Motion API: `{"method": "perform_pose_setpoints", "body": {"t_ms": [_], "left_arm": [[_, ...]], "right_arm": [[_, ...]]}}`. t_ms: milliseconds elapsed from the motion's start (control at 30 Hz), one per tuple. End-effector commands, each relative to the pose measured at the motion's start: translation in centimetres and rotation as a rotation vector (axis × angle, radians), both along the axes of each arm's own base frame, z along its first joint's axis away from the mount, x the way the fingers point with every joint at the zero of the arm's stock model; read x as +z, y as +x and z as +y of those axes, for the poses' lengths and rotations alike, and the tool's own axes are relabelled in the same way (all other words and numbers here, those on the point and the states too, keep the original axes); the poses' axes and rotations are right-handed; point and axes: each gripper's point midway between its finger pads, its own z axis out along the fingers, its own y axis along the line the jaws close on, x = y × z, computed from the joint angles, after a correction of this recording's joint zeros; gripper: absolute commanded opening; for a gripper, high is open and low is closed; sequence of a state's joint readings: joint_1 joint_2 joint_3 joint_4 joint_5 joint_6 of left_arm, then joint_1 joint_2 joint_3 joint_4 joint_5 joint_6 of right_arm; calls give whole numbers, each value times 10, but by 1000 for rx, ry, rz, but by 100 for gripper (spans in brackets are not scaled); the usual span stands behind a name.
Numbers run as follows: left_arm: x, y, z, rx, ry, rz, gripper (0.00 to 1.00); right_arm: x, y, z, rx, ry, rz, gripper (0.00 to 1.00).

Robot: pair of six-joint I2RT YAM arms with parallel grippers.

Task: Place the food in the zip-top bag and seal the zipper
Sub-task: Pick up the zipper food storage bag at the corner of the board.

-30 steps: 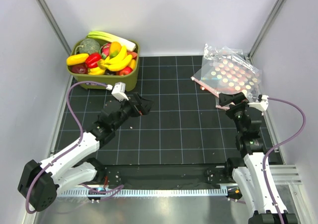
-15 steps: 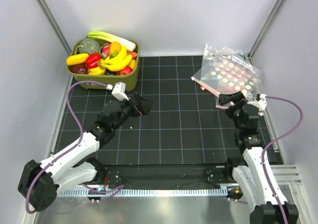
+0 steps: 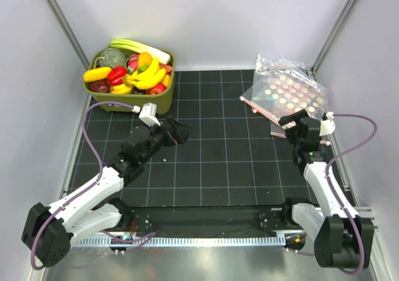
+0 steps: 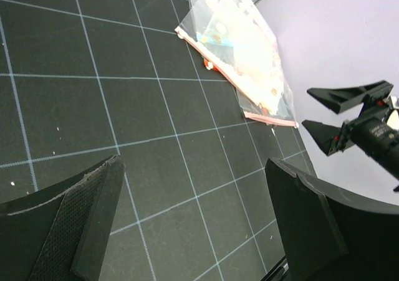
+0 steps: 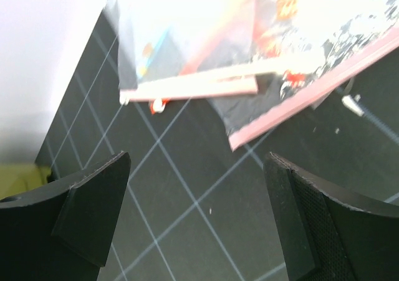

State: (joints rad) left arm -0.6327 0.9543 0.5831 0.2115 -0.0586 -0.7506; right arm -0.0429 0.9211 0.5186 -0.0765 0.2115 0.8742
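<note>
Small clear crinkly zip-top bag [image 5: 262, 103] is found far right on the desk [image 3: 212, 162], beside larger dotted bags [image 3: 290, 91]. The right gripper [image 5: 196, 169] is held just short of it, jaws spread and empty, presumably staged to pull it clear. Its pinkish-red zipper strip [image 5: 299, 101] is laid diagonally in the right wrist view, lower-left to upper-right, facing the jaws. Glossy toy food [image 3: 146, 75] is kept in the green bin [image 3: 165, 100] far left, with the left gripper [image 4: 193, 169] nearby, jaws released.

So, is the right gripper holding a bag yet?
No, the right gripper is open, with only the black mat showing between its fingers.
</note>
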Motion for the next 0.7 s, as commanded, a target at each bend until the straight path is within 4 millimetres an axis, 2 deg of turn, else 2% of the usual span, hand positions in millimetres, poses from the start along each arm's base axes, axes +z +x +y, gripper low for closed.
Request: {"method": "perform_pose_setpoints", "body": {"t_ms": [0,67,100,133,200,233,300,333,433,467,667], "left_arm": [[29,2,2,5,-26,-73,100],[32,3,5,17,-11,-87,100],[29,3,7,28,3,-78,100],[32,3,11,44,6,-85,100],[34,5,16,65,13,-94,100],[35,4,16,65,9,-97,100],[37,2,15,55,-2,-107,100],[37,2,14,51,-3,-108,100],[37,3,15,55,3,-106,100],[37,3,15,56,6,-104,100],[36,2,11,39,-6,-99,100]], "right_arm": [[19,19,-27,-94,-33,-15,96],[17,28,-31,-99,-18,-8,95],[2,33,-36,-109,-1,34,95],[5,41,-34,-88,20,20,95],[-5,52,-38,-79,50,36,94],[-17,64,-32,-33,77,52,93],[-18,78,-31,9,79,49,91],[-36,84,-30,26,76,88,90],[-40,104,-33,37,74,100,86],[-55,106,-34,34,81,136,84],[-81,120,-37,0,118,154,82]]}}
